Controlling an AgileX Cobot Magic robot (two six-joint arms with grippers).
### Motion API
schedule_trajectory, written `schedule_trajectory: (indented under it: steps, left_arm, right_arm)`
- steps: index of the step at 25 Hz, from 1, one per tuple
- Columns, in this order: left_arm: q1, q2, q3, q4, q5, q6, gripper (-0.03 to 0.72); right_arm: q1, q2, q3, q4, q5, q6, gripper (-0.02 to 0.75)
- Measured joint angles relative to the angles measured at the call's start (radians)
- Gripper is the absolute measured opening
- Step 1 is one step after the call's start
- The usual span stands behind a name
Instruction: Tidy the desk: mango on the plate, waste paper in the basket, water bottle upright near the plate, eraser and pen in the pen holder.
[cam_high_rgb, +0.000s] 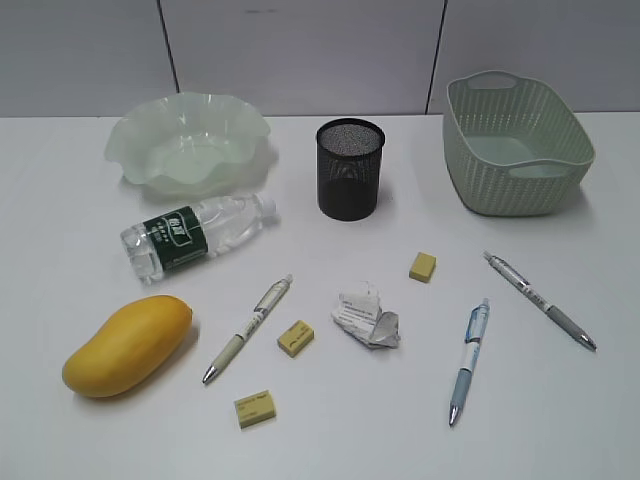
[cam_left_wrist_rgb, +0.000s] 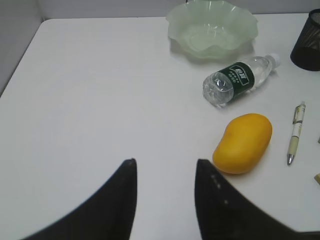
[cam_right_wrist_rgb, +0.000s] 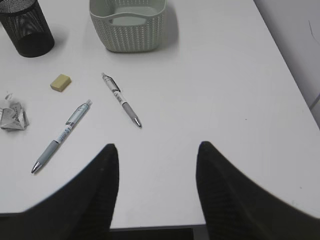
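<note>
With the left gripper held apart and empty over bare desk beside the mango, and the right gripper likewise apart, the mango is best approached across its narrow middle, then carried to the empty plate.

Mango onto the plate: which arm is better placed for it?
Left. The mango lies just right of the empty left gripper, with the plate beyond on the same side. The right gripper hangs over bare desk short of the pens.
</note>
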Motion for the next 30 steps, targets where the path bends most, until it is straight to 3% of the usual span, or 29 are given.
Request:
schedule_trajectory:
  steps: [8,10,13,14,23,30]
  left_arm:
    - [0.0,0.0,0.0,0.0,0.0,0.0,0.307]
    - [0.0,0.0,0.0,0.001,0.0,0.0,0.39]
    - [0.0,0.0,0.0,0.01,0.0,0.0,0.596]
    - [0.0,0.0,0.0,0.016,0.0,0.0,0.623]
    - [0.0,0.033,-0.011,0.045,0.007,0.0,0.589]
    - [0.0,0.414,-0.158,-0.001,0.113,0.0,0.589]
  right_arm:
    - [0.0,0.0,0.0,0.0,0.0,0.0,0.405]
    - [0.0,0.0,0.0,0.0,0.0,0.0,0.405]
    - [0.0,0.0,0.0,0.0,0.0,0.0,0.405]
    - [0.0,0.0,0.0,0.0,0.0,0.0,0.405]
    - [0.0,0.0,0.0,0.0,0.0,0.0,0.403]
    - [0.0,0.0,0.0,0.0,0.0,0.0,0.396]
